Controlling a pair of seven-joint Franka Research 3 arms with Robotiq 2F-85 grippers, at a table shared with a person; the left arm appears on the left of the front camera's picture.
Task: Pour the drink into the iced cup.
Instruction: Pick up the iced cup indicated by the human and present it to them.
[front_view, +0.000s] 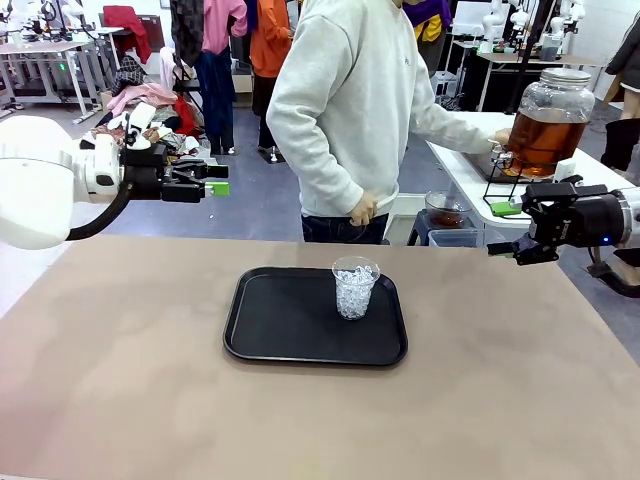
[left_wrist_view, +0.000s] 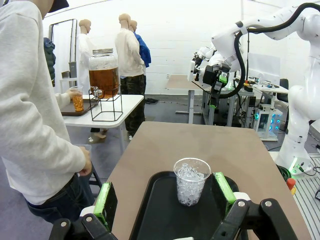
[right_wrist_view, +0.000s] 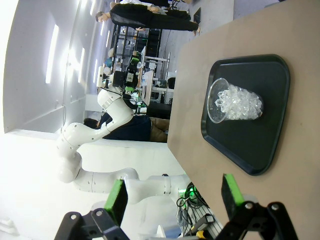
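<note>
We are holding our left claw (front_view: 218, 176) wide apart, clear of the bench (front_view: 120, 380). This is leaving the iced cup (front_view: 355, 287) free on the tray (front_view: 250, 335) while the person (front_view: 350, 110) seems to be drawing the drink (left_wrist_view: 77, 102) from the jar (front_view: 548, 120). Our right claw (front_view: 503, 229) is hanging apart too.

The front camera looks across the surface (front_view: 120, 400) at the person (front_view: 350, 110), while both wrist cameras face inward from opposite sides, sharing the tray (front_view: 265, 335) and cup (front_view: 355, 288).

No text, label, brand or number can be read on anything here.
</note>
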